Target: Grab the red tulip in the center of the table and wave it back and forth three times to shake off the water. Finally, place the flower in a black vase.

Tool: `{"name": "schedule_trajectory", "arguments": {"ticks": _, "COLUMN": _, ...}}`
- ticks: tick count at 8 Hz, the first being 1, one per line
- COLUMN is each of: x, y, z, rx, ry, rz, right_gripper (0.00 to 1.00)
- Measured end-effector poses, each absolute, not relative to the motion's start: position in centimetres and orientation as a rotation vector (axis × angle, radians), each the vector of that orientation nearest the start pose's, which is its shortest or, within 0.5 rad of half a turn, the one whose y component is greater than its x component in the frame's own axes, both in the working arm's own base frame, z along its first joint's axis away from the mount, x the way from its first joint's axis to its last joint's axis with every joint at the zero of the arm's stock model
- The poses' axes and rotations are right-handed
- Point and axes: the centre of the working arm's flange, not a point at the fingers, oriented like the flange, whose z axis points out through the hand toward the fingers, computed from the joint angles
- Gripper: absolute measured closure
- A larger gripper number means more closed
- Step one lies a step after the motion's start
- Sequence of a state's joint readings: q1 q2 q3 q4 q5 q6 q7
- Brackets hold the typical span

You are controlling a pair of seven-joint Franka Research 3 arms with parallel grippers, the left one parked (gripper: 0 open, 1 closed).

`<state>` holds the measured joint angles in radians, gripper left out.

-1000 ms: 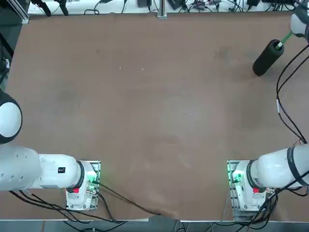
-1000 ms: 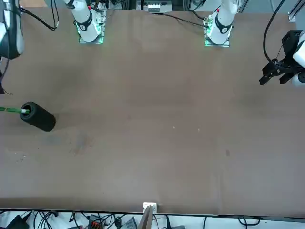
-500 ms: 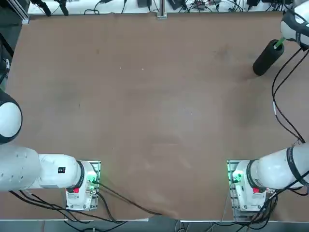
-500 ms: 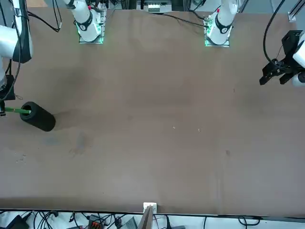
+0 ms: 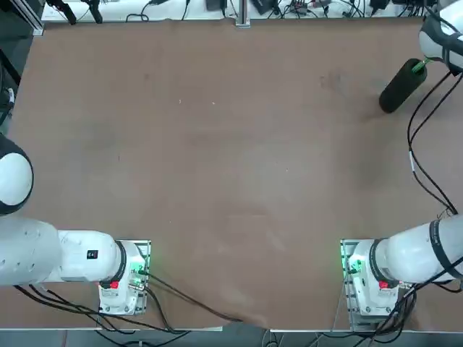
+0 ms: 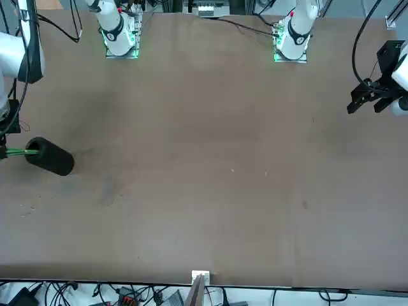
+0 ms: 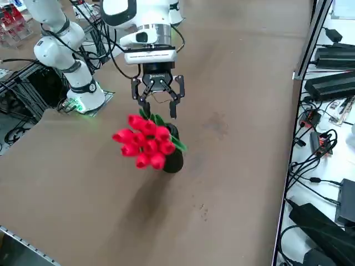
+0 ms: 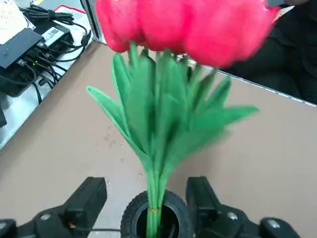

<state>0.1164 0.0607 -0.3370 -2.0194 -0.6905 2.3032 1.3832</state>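
The black vase [image 7: 174, 159] stands near the table's [image 5: 231, 181] far right corner, seen also as a dark tube [image 5: 400, 87] [image 6: 52, 157]. The red tulip [image 7: 143, 144] is in it: its green stem [image 8: 154, 198] runs down into the round mouth [image 8: 130, 214], and the red blooms [image 8: 183, 25] and leaves lean out over the rim. My right gripper [image 7: 158, 113] hangs just behind the blooms, open, with its fingers [image 8: 88, 197] on either side of the stem and not touching it. A short bit of stem [image 5: 419, 66] shows outside the mouth from above.
Black cables, power bricks and plugs [image 7: 327, 83] lie beyond the table's edge close to the vase. The right arm's own cable [image 5: 423, 137] loops over the table's right side. The parked left arm [image 5: 43, 253] sits at the near left.
The right arm's wrist has shifted closer to the vase's mouth. The length of green stem showing outside the vase has shortened.
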Motion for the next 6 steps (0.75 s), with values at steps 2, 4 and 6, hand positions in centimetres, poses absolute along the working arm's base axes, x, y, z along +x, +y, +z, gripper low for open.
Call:
{"name": "schedule_trajectory", "arguments": {"ticks": 2, "x": 57.2, "y": -11.4, "z": 45.2, "rx": -2.830, "ry": 1.926, "rz": -0.840, "right_gripper": 0.00}}
{"name": "schedule_trajectory", "arguments": {"ticks": 4, "x": 56.9, "y": -9.0, "z": 46.6, "rx": -2.862, "ry": 1.930, "rz": -0.824, "right_gripper": 0.00}}
{"name": "schedule_trajectory", "arguments": {"ticks": 6, "x": 56.8, "y": -7.5, "z": 49.2, "rx": -2.974, "ry": 1.816, "rz": -0.774, "right_gripper": 0.00}}
